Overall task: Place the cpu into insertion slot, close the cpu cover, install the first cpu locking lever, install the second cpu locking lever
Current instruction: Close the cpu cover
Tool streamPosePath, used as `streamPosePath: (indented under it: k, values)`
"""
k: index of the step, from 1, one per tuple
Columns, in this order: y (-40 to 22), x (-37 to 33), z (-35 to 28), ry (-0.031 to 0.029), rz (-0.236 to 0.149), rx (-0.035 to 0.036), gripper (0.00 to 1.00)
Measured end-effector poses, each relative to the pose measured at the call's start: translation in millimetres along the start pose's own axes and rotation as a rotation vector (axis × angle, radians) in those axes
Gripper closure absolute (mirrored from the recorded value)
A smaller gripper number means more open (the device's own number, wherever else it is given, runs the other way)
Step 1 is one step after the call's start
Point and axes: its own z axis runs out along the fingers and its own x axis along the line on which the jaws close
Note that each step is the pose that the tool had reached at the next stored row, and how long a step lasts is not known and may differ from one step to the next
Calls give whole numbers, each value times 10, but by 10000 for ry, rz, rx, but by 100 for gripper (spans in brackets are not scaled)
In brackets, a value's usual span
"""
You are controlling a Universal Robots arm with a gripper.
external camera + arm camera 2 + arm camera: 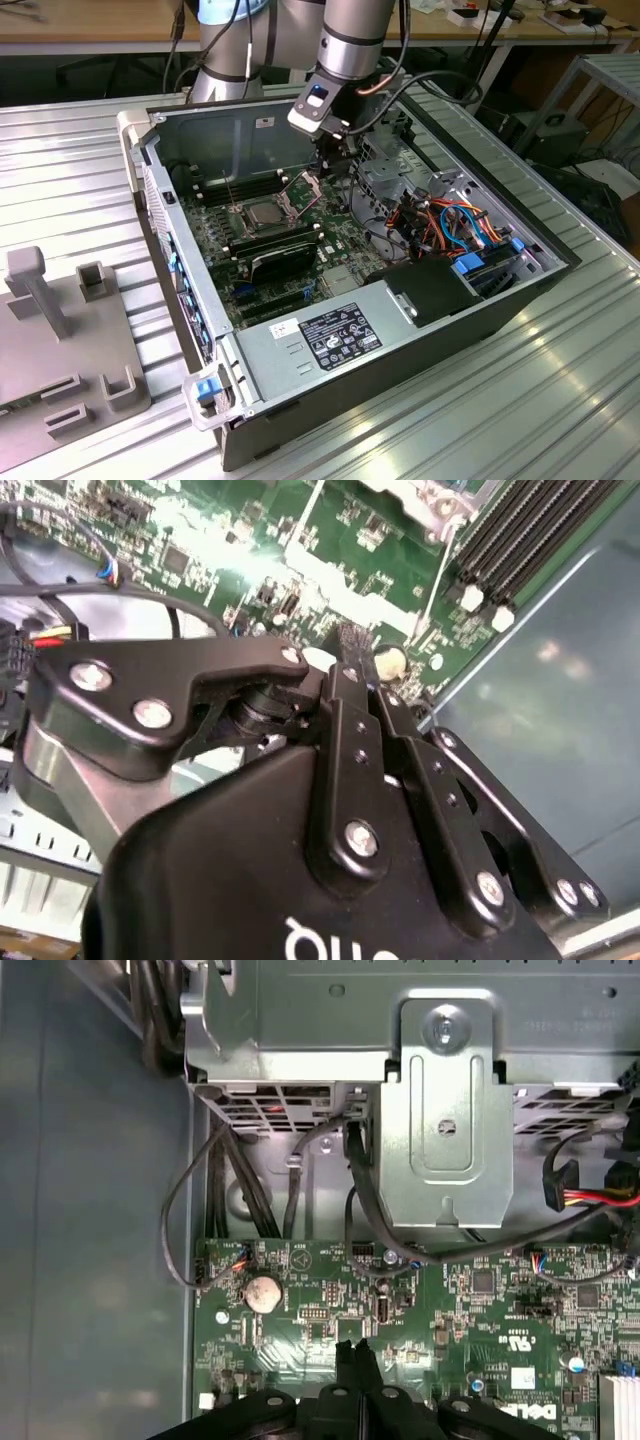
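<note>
Gripper (356, 1352) is clenched, fingertips (350, 645) pressed together with nothing between them, tips low over the motherboard (470, 1310) in both wrist views. In the first wrist view a coin cell (263, 1292) sits near the tips, with a metal bracket (445, 1110) and black cables (300, 1160) beyond it. The second wrist view has the black memory slots (520, 530) past the fingers. In the exterior view the gripper (335, 165) hangs inside the case (400, 390), upper centre of frame. The cpu (262, 213) lies flat in the slot (244, 208), centre-left, apart from the gripper. The cover (300, 190) looks raised, standing between cpu and gripper. Power supply (330, 335) is lower centre and a grey fixture (60, 330) is at lower left on the table (560, 400).
</note>
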Motion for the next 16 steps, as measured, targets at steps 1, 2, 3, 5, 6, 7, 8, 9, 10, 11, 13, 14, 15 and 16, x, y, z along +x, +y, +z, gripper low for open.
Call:
streamPosePath:
  k: [1, 2, 3, 5, 6, 7, 8, 9, 10, 11, 13, 14, 15, 16]
  values:
    - [14, 0, 11, -1, 0, 1, 89]
    - [23, 0, 24, -1, -1, 0, 89]
    - [22, 0, 35, -3, 1, 5, 89]
    - [20, 1, 80, -2, 0, 12, 89]
    - [19, 1, 97, -2, 0, 15, 89]
    - [19, 1, 103, -1, -1, 17, 89]
    - [18, 1, 104, -3, -2, 20, 89]
    - [13, 1, 105, -5, 0, 22, 89]
    - [5, 1, 107, -2, 0, 22, 89]
    - [-6, 1, 106, -2, -1, 22, 89]
    - [-24, 2, 105, -2, 0, 23, 89]
    - [-33, 2, 105, -2, 0, 23, 89]
    - [-40, 2, 105, -2, 0, 23, 89]
    - [-50, 2, 105, -2, 0, 24, 89]
